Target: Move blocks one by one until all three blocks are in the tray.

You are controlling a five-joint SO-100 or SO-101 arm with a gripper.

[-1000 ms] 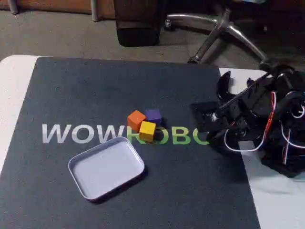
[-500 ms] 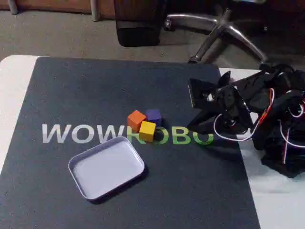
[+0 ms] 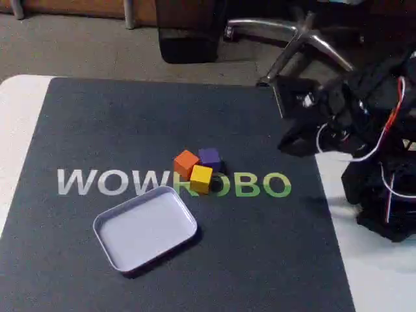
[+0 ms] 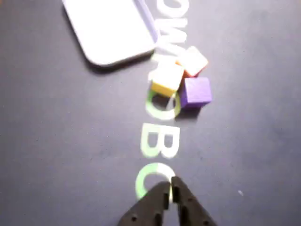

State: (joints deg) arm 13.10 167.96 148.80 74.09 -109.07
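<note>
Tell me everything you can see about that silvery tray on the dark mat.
The tray is a shallow, pale silvery-white rectangle with rounded corners and a low raised rim, looking like thin metal or plastic. It lies flat on the dark mat, turned at an angle, partly covering the printed lettering. Nothing is inside it. The yellow block sits just beyond its nearest corner in the fixed view; whether they touch is unclear. The wrist view shows the tray blurred.

The dark mat [image 3: 130, 123] carries large printed lettering across its middle: "WOW" in white, then "ROBO" in green running towards its right edge. In the wrist view the green letters "O", "B", "O" read sideways on the mat [image 4: 70, 141].
</note>
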